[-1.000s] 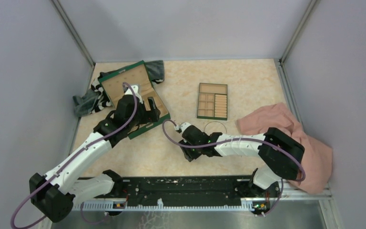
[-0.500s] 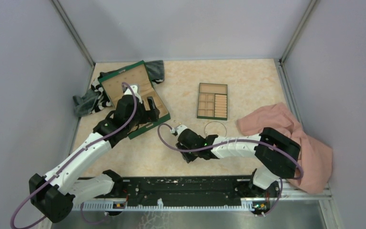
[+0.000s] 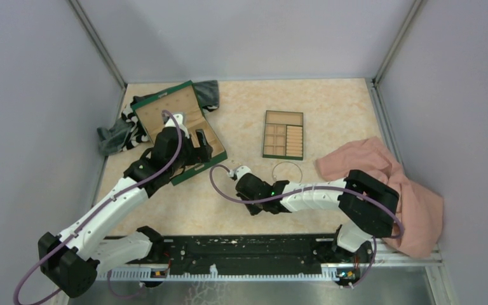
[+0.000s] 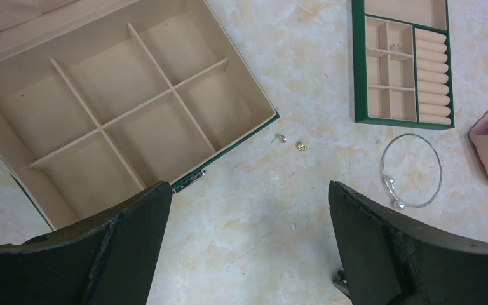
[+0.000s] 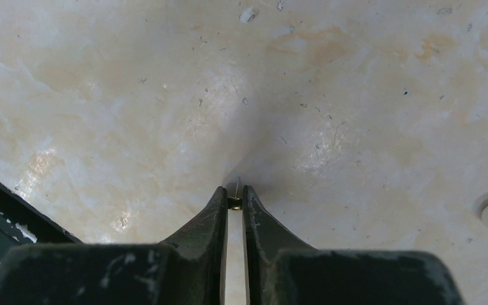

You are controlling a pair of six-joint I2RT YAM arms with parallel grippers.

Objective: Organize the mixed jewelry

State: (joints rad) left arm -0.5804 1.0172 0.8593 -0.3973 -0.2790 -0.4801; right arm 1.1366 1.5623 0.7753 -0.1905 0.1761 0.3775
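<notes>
In the top view the left arm (image 3: 111,206) rises from its base at lower left and slants toward upper centre-left, with its dark wrist bent over. The left gripper (image 4: 249,187) is spread wide, and its two dark fingers (image 4: 133,235) stand at the bottom corners of the wrist view. The right arm (image 3: 311,194) folds at a dark elbow at lower right, and its white forearm reaches left toward frame centre. The right gripper (image 5: 234,194) points down with its jaws nearly together, pinching a tiny gold stud (image 5: 234,203) at the tips.
</notes>
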